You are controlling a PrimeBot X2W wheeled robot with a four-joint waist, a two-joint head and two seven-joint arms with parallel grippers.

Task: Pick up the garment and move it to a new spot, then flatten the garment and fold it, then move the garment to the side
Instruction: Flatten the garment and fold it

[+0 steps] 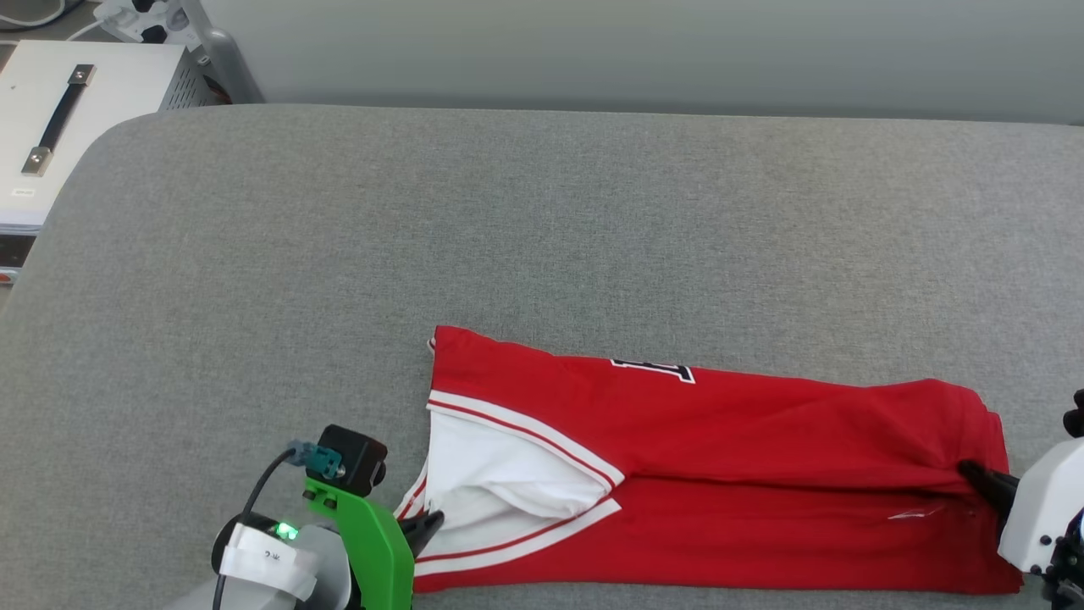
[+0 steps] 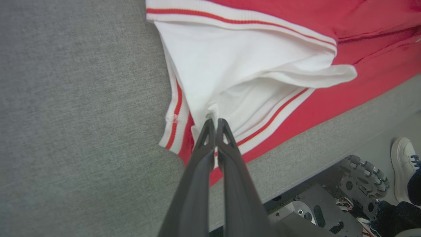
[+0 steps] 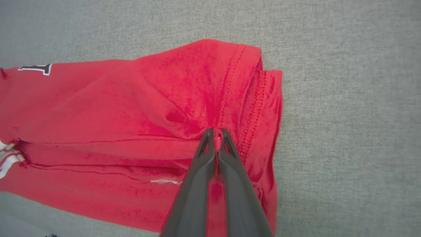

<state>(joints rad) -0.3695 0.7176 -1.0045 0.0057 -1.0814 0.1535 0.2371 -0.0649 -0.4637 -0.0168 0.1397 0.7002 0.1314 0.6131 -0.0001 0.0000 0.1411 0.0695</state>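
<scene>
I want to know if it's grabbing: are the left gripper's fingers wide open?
No, the left gripper is shut, pinching the garment at its white fabric.

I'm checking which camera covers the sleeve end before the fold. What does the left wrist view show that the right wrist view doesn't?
Left wrist view: the left gripper, jaws shut on the white sleeve, the striped trim, plus the robot's base and a person's shoe past the surface's edge.
Right wrist view: the right gripper, jaws shut on red fabric by the stitched hem, and a black-and-white numeral.
Both: the red garment on the grey padded surface.
</scene>
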